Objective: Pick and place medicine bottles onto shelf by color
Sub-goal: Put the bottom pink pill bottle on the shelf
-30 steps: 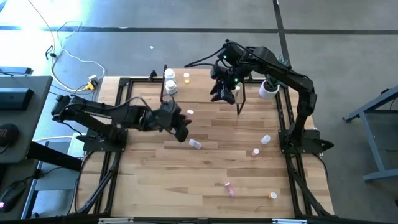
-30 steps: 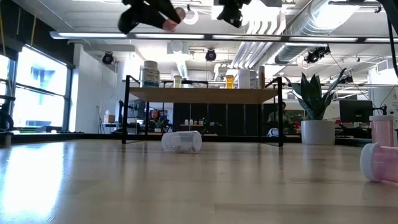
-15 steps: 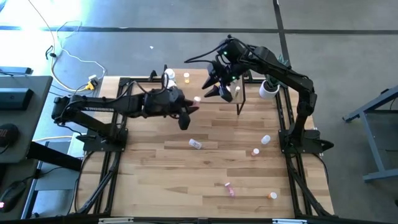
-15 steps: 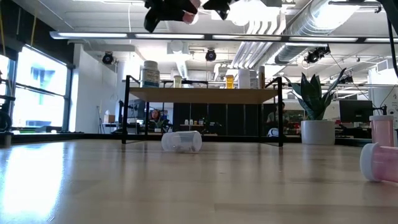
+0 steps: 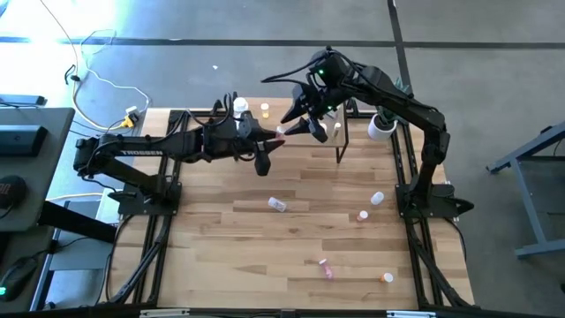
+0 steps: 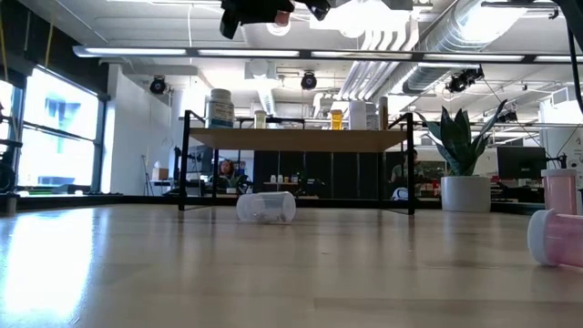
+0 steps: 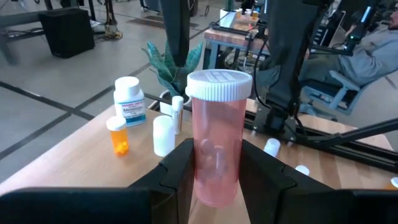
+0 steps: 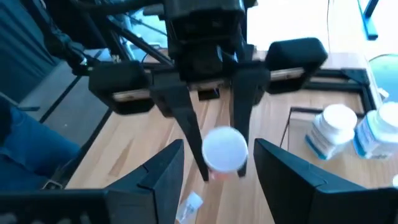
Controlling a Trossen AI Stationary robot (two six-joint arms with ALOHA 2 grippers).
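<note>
A: So where is the pink bottle?
B: Clamped upright between the fingers of the left end effector, white cap on top, raised well above the surface near the front edge of the shelf.
A: And the right end effector?
B: Facing the left one, just beside it in the air. Its fingers stand spread wide with the bottle's white cap between them, not touching it as far as I can tell, and nothing in its own grip.
A: What stands on the shelf?
B: A white bottle with a blue label, a small orange bottle and a slim white one, spread along it. A potted plant sits past one end.
A: Anything loose on the surface?
B: A clear bottle lying on its side near the middle, a white one and a small orange-and-white one toward the right arm's base, plus a pink one and an orange one along the near edge.
</note>
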